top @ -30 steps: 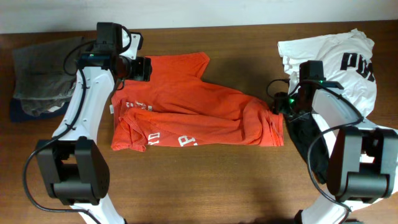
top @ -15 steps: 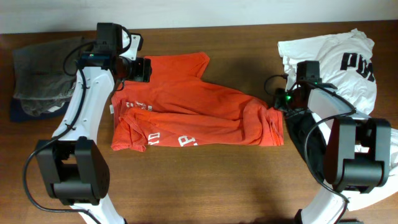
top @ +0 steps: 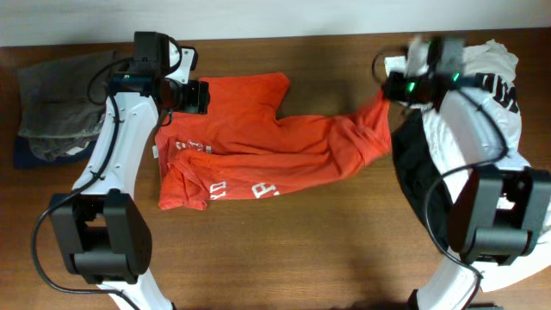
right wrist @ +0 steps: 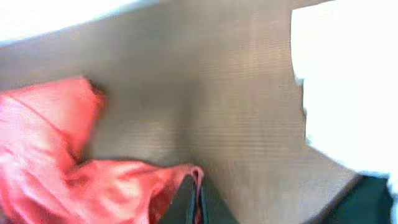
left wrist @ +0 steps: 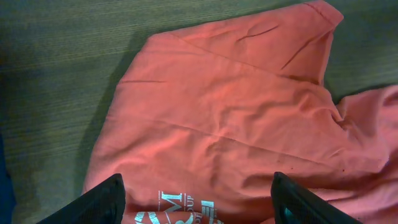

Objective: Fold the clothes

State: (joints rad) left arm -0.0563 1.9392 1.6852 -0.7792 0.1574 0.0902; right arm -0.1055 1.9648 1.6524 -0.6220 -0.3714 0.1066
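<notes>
Edge of red-orange T-shirt (top: 258, 155) now pulled farther back, pinched in right fingers (right wrist: 189, 208); left fingers (top: 198, 96) wide.

Holds the left gripper (top: 196, 96) at the end of an outstretched left arm, wrist turned inward, jaws spread wide. Stretches the right arm far forward too, right gripper (top: 389, 87) pointing inward, jaws pinched tight together.
</notes>
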